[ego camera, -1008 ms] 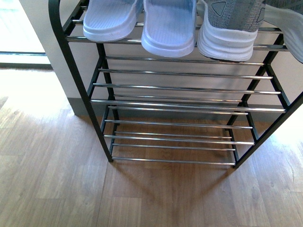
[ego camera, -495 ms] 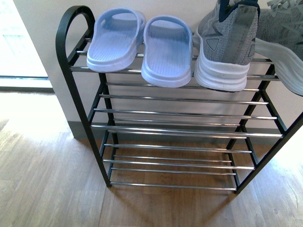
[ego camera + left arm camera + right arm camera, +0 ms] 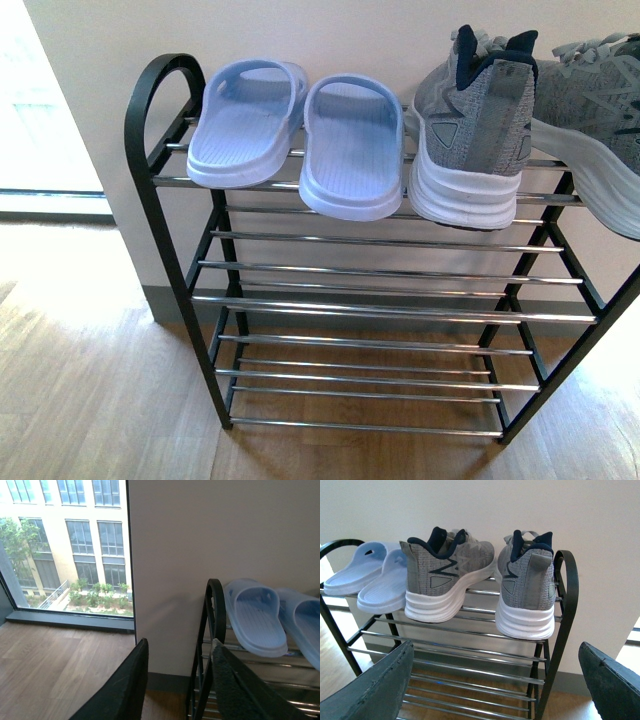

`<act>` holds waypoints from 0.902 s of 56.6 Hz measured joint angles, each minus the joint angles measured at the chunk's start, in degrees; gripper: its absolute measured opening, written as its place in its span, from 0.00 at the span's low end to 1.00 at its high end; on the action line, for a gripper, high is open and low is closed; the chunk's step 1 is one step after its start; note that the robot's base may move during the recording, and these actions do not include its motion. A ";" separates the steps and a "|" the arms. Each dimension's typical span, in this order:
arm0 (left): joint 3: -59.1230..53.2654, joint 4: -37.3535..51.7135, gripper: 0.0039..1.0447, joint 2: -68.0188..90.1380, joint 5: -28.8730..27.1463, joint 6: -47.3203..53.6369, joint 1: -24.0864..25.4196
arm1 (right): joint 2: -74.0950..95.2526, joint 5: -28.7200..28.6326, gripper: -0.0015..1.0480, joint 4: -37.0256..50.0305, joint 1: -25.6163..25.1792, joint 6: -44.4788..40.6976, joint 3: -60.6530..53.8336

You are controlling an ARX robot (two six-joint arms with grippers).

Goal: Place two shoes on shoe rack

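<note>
On the shoe rack (image 3: 160,120), two grey white-soled sneakers (image 3: 447,577); both grippers (image 3: 495,690) apart, empty.

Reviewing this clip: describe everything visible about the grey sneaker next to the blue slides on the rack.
The grey sneaker has a knit upper, navy lining at the collar, a large dark-outlined N-like mark on its side, grey laces and a thick white ribbed sole. It stands upright on the top tier of the shoe rack, heel toward the front camera and toe toward the wall, its sole resting on the chrome bars. The nearer blue slide lies close on one side and the second sneaker stands apart on the other. No end effector touches it.
</note>
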 joint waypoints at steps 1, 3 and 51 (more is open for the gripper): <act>-0.31 0.02 0.30 -0.24 0.26 0.09 0.26 | 0.00 0.00 0.91 0.00 0.02 0.00 0.00; -1.40 0.22 0.23 -1.14 1.38 0.17 1.22 | 0.00 0.02 0.91 0.00 0.00 0.00 0.00; -12.57 -9.62 0.01 -22.84 13.03 0.68 13.62 | 0.00 -0.02 0.91 0.00 0.00 0.00 0.00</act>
